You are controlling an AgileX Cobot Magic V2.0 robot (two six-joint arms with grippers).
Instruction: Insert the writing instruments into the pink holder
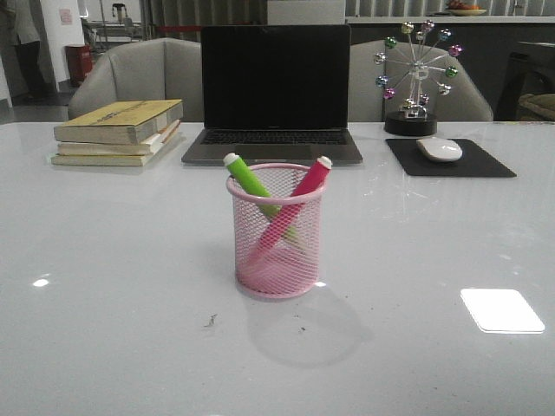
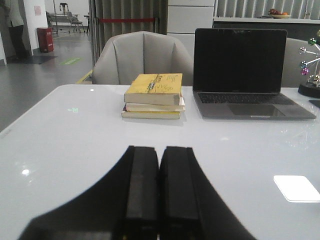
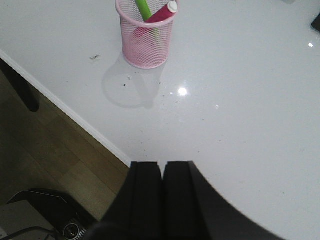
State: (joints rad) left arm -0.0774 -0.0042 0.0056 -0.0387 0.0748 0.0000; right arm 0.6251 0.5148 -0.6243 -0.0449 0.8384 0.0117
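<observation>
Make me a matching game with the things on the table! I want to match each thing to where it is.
Things:
1. green marker
2. mouse
3. stack of books
4. laptop

Places:
A. on the black pad at the right
B. behind the pink holder, in the middle
C. leaning in the pink holder, crossing the pink-red marker
D. at the far left of the table

Pairs: 1-C, 2-A, 3-D, 4-B
</observation>
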